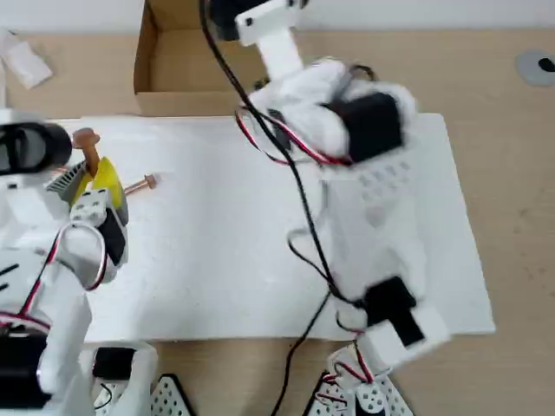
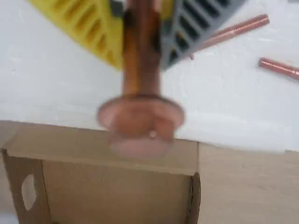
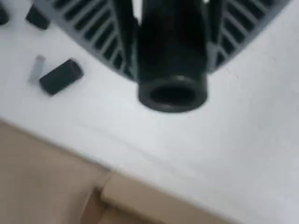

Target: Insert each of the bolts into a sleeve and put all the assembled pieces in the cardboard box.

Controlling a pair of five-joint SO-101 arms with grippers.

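Note:
My left gripper, with one yellow and one grey finger, is shut on the shank of a copper bolt, whose flat head points toward the cardboard box. In the high view this gripper holds the bolt at the left end of the white foam sheet. Two loose bolts lie on the foam. My right gripper is shut on a black sleeve, with the sleeve's open end facing outward. The right arm stretches over the foam toward the box.
Another black sleeve lies on the foam beside a small grey piece, with a further dark piece behind it. A corner of the box lies just past the foam's edge. Cables trail across the foam's middle.

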